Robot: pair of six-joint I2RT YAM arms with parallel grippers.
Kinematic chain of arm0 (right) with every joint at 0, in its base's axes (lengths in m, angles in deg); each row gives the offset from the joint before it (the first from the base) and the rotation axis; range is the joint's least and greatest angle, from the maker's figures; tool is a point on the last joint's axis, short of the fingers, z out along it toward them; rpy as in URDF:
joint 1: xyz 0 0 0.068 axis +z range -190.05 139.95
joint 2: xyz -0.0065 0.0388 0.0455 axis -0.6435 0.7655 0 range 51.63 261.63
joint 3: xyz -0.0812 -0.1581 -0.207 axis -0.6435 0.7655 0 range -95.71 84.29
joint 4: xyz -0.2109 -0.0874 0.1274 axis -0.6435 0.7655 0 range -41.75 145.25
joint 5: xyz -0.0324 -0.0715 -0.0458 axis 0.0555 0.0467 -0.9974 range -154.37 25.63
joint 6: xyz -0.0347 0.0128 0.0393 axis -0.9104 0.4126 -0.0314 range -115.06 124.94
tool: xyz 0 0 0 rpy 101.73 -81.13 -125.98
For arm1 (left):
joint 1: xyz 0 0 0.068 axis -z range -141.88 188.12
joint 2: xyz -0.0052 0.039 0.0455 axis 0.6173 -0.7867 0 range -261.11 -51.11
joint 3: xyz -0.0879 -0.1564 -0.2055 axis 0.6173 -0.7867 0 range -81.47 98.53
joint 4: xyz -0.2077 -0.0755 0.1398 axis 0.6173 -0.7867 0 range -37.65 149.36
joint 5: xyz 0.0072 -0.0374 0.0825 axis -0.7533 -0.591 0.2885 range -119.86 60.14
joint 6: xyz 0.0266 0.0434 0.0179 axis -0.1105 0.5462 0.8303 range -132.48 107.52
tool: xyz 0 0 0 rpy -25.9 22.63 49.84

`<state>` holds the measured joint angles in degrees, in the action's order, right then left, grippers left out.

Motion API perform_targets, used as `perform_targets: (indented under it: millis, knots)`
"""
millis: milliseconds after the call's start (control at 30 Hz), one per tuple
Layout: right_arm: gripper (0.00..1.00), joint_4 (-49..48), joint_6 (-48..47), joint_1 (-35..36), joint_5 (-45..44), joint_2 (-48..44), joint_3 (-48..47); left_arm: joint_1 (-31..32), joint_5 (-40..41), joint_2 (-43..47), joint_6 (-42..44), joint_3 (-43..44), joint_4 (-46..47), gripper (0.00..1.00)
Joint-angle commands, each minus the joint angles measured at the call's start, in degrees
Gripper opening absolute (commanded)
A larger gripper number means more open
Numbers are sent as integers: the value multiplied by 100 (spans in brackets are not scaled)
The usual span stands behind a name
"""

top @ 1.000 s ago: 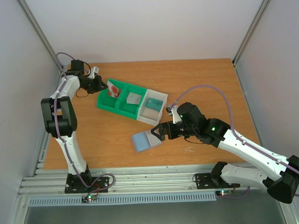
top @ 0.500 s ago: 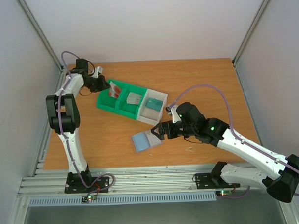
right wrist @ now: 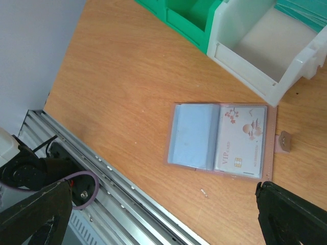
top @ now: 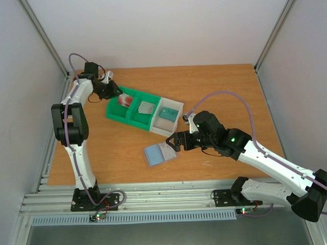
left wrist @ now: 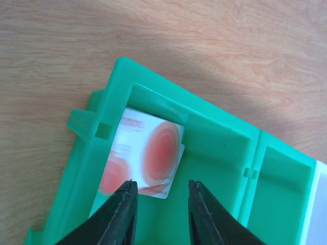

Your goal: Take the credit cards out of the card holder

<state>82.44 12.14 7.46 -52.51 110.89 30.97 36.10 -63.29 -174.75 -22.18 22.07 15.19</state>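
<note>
Left wrist, red-patch card (left wrist: pixel 148 153), just beneath parted jaws

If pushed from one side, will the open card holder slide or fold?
Likely slides: the card holder lies flat and thin on the smooth table. It may fold at its middle crease. The card inside probably stiffens that half.

The slate-blue card holder (right wrist: pixel 191 137) lies open and flat on the table (right wrist: pixel 127 76), with a white card (right wrist: pixel 242 140) in its right half. A red-patched card (left wrist: pixel 148 155) leans inside the green tray's (left wrist: pixel 204 115) leftmost compartment.
</note>
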Motion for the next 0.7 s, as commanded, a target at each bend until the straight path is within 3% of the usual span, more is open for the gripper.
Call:
perform_targets:
  millis: [0,333,533,667]
  knots:
    - [98,121,-37,-31,-175,-112,-161,43,148,-90,25,210,-70,32]
    - [98,315,124,-40,-522,-339,-124,57,313,249,-116,31,-72,48]
    - [99,661,457,-48,-933,-345,-132,79,242,859,-344,-697,226,56]
    - [99,782,377,-48,-852,-261,-146,104,158,1526,-465,-1310,321,57]
